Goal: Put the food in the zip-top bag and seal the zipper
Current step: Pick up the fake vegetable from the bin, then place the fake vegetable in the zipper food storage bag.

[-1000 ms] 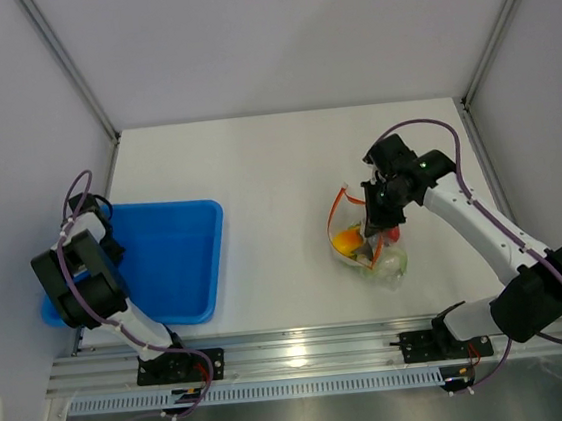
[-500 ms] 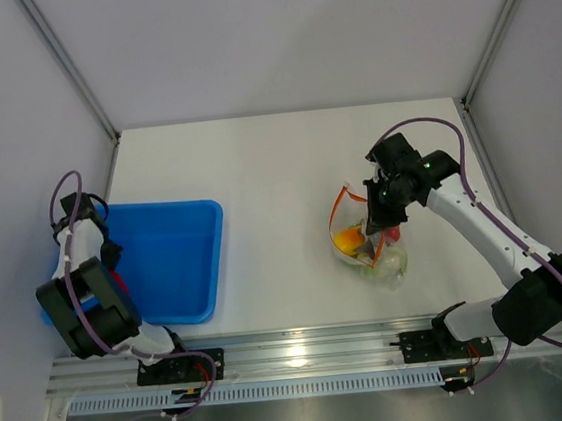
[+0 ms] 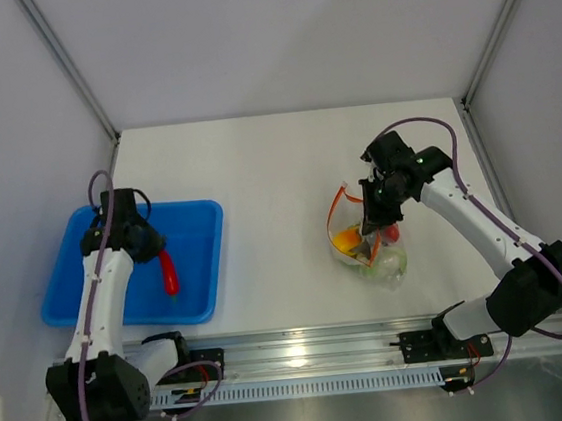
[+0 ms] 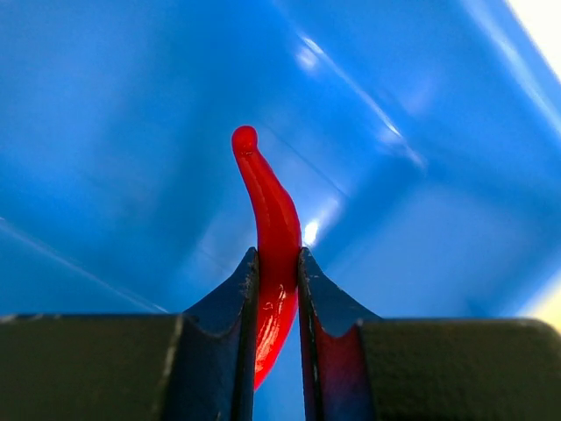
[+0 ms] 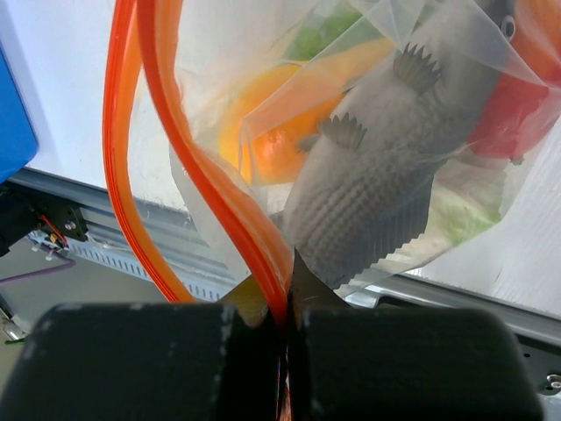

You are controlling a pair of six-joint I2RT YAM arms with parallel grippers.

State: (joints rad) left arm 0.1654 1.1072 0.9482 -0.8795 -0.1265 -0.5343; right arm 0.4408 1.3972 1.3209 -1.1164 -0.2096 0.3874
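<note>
My left gripper (image 3: 157,259) is shut on a red chili (image 3: 169,274), holding it above the blue tray (image 3: 190,220); in the left wrist view the chili (image 4: 273,228) sticks out between the fingers (image 4: 237,289). My right gripper (image 3: 373,223) is shut on the red-orange zipper strip (image 5: 219,202) of the clear zip-top bag (image 3: 379,260), which hangs open at its mouth (image 3: 339,204). Inside the bag I see a grey fish (image 5: 386,184), an orange fruit (image 5: 276,132), green leafy bits (image 5: 320,31) and a red piece (image 5: 513,110).
The blue tray lies at the left of the white table, near the left wall. Aluminium rail (image 3: 306,349) with both arm bases runs along the near edge. Frame posts stand at the back corners.
My left arm swung out from the tray's far left side toward the middle of the tray, and the red chili now shows in its gripper. My right gripper barely moved on the bag.
</note>
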